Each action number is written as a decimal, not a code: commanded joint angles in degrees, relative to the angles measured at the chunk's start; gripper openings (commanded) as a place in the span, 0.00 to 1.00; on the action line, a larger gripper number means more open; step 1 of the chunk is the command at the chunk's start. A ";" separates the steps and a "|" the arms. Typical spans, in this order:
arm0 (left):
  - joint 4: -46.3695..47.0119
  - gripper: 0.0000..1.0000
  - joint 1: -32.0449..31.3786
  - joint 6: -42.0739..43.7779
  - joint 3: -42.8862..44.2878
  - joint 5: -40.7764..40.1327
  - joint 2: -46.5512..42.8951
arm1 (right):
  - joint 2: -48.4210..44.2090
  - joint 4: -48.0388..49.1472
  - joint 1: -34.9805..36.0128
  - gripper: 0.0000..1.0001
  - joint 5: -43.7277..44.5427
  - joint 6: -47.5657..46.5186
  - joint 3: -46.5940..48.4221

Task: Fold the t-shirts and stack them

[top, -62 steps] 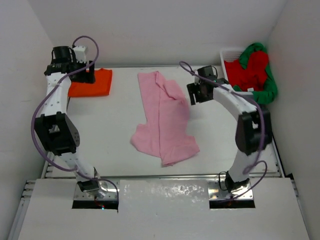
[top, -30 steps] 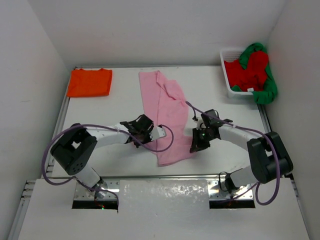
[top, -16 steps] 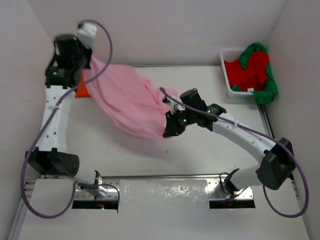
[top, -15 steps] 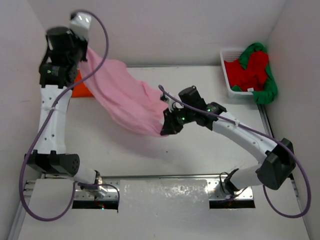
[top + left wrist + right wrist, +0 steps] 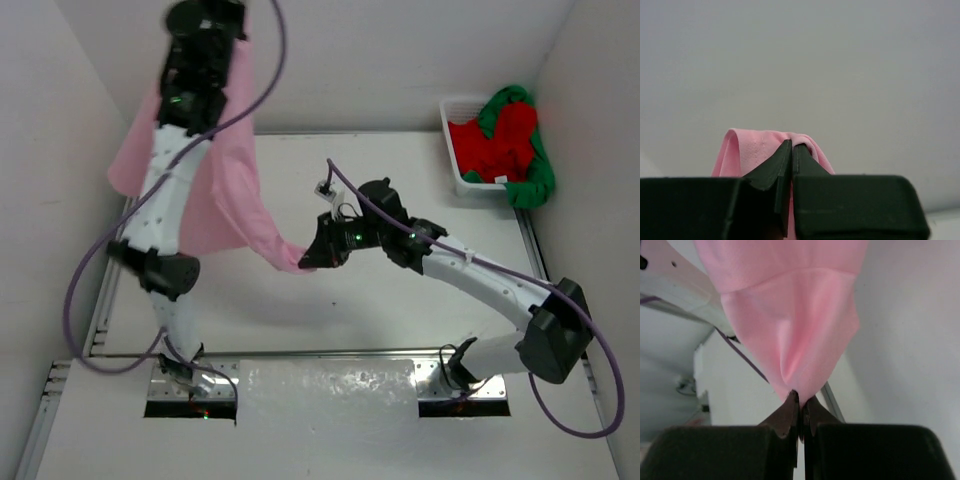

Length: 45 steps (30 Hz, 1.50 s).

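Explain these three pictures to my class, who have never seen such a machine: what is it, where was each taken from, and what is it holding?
The machine is two robot arms bolted to a table, each ending in a two-finger gripper. The wide picture looks down from above and behind them; the other two come from cameras on the wrists. The left gripper, raised high, and the right gripper, lower, are both shut on a pink t-shirt, which hangs stretched between them. At the far right, a white basket holds a red t-shirt and a green t-shirt.
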 commanded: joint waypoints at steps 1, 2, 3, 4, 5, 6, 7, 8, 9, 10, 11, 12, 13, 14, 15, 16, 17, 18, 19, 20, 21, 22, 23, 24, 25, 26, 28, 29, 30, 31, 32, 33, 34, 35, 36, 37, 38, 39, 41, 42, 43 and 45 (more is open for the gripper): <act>0.38 0.00 -5.10 1.42 -5.80 2.94 12.07 | -2.18 13.00 -1.43 0.00 -1.04 14.62 -11.29; 0.63 0.00 -6.68 1.07 -6.24 5.82 15.92 | -2.97 17.82 -2.48 0.00 -1.04 16.90 -13.61; 0.72 0.00 -7.65 0.37 -6.33 6.55 18.22 | -3.32 19.69 -3.44 0.00 -0.87 20.58 -15.80; 0.38 0.00 -8.53 0.45 -6.24 7.51 20.25 | -3.59 21.11 -4.32 0.00 -0.08 22.27 -19.92; -0.15 0.01 -10.37 0.63 -5.89 8.48 24.62 | -3.77 21.64 -6.86 0.05 0.88 24.03 -21.70; -0.85 0.09 -11.17 0.45 -5.80 8.31 26.84 | -3.77 21.91 -8.53 0.13 1.94 26.83 -23.80; -1.47 0.45 -11.87 0.36 -5.28 8.49 28.77 | -3.85 21.74 -10.29 0.26 2.65 28.25 -28.09; -3.13 0.62 -12.66 -0.16 -4.66 8.23 32.53 | -4.73 21.21 -14.31 0.37 3.96 29.74 -30.31; -3.75 0.88 -12.76 -2.69 -3.88 7.53 34.23 | -5.52 19.99 -16.53 0.46 7.62 31.67 -32.68; -4.80 0.99 -12.76 -4.10 -2.91 7.09 35.37 | -6.57 18.24 -18.72 0.51 10.01 31.78 -36.53; -7.07 1.00 -12.50 -5.16 -1.07 7.08 36.34 | -8.06 13.69 -22.23 0.51 13.08 30.91 -37.53; -8.05 1.00 -12.24 -6.83 -0.71 7.69 35.92 | -11.55 9.65 -23.31 0.52 17.37 25.68 -37.54; -8.85 1.00 -11.88 -7.54 -1.75 8.74 34.78 | -13.16 -0.66 -23.40 0.52 27.95 22.49 -34.49; -9.20 1.00 -11.01 -8.16 -2.98 11.01 30.94 | -14.39 -4.24 -23.49 0.52 33.01 18.72 -32.55; -9.03 1.00 -10.48 -9.29 -4.64 11.91 28.21 | -15.79 -6.46 -23.32 0.51 36.02 12.68 -30.44; -9.03 1.00 -9.87 -9.65 -7.36 12.79 25.57 | -16.16 -9.52 -22.97 0.50 39.62 9.92 -26.76; -10.34 1.00 -8.47 -9.66 -7.99 15.23 20.58 | -16.16 -10.42 -21.40 0.46 41.13 7.02 -24.98; -11.39 1.00 -7.67 -9.05 -8.43 16.30 18.10 | -16.07 -11.04 -19.73 0.43 42.54 1.42 -23.14; -12.97 1.00 -5.75 -8.52 -8.96 18.31 13.37 | -14.33 -12.70 -17.80 0.41 45.77 -0.72 -19.55; -16.55 1.00 -4.51 -7.90 -9.57 19.81 11.15 | -13.01 -13.50 -13.60 0.38 46.59 -2.57 -17.95; -20.42 1.00 -1.02 -6.42 -12.19 23.04 5.99 | -9.08 -14.12 -10.52 0.43 44.86 -4.76 -15.33; -20.46 1.00 1.11 -5.36 -14.74 24.73 3.07 | -6.95 -13.86 -10.48 0.43 44.84 -5.13 -14.34; -24.29 1.00 3.22 -3.78 -17.46 25.88 0.34 | -4.84 -13.16 -7.96 0.51 40.92 -5.40 -13.81; -25.98 1.00 5.50 0.76 -21.14 26.15 -2.73 | -2.82 -12.55 -6.46 0.53 39.84 -5.66 -13.20; -27.30 0.97 10.13 3.24 -29.80 24.33 -8.68 | 0.68 -10.89 -4.96 0.56 39.66 -6.10 -12.49; -28.88 0.93 12.70 5.61 -34.41 23.61 -11.43 | 2.19 -9.83 -1.12 0.58 40.18 -6.89 -12.05; -30.12 0.85 18.59 12.29 -48.60 24.56 -19.32 | 5.62 -9.12 2.77 0.71 41.58 -9.61 -8.72; -30.73 0.84 25.40 14.75 -52.95 25.18 -21.55 | 9.29 -9.46 5.92 0.72 41.94 -10.75 -7.23; -30.39 0.83 28.52 19.82 -57.61 25.36 -23.83 | 11.33 -9.99 7.34 0.73 42.46 -12.68 -3.56; -29.95 0.81 33.77 23.88 -66.97 25.80 -27.77 | 13.18 -11.82 9.79 0.74 42.99 -13.83 -1.52; -28.47 0.80 35.74 28.09 -71.67 25.28 -29.63 | 16.68 -13.06 10.86 0.74 43.60 -15.32 0.33; -27.41 0.77 37.23 36.32 -76.77 23.80 -31.22 | 18.36 -14.37 11.83 0.73 45.70 -17.51 3.65; -26.36 0.67 38.03 39.62 -85.26 18.56 -32.71 | 19.77 -16.91 13.14 0.72 46.76 -18.31 4.99; -24.69 0.63 38.04 44.17 -88.82 15.90 -32.82 | 22.22 -17.72 13.33 0.71 47.21 -18.58 5.79; -23.98 0.60 38.04 45.96 -92.08 14.13 -32.99 | 23.38 -18.25 13.42 0.70 46.95 -18.32 6.49; -22.41 0.58 38.22 47.20 -96.20 14.55 -33.60 | 24.52 -19.30 13.33 0.64 47.12 -17.71 6.67; -21.69 0.58 38.39 48.34 -97.46 15.51 -33.96 | 27.06 -20.01 13.16 0.61 47.21 -17.01 7.02; -21.60 0.58 38.31 48.61 -98.69 18.04 -34.05 | 28.30 -21.41 13.16 0.57 47.30 -16.83 8.16; -23.44 0.59 38.30 49.05 -98.44 22.18 -33.87 | 30.50 -22.30 13.16 0.50 46.60 -16.48 9.39; -24.32 0.59 38.30 50.01 -99.13 23.42 -33.79 | 31.99 -22.47 13.07 0.47 46.51 -16.30 10.09; -24.41 0.60 38.04 51.15 -100.36 23.43 -33.70 | 32.44 -22.39 12.72 0.44 46.42 -16.04 10.19; -21.53 0.61 37.78 54.41 -106.04 20.28 -33.17 | 32.88 -21.51 11.67 0.37 45.99 -14.28 9.49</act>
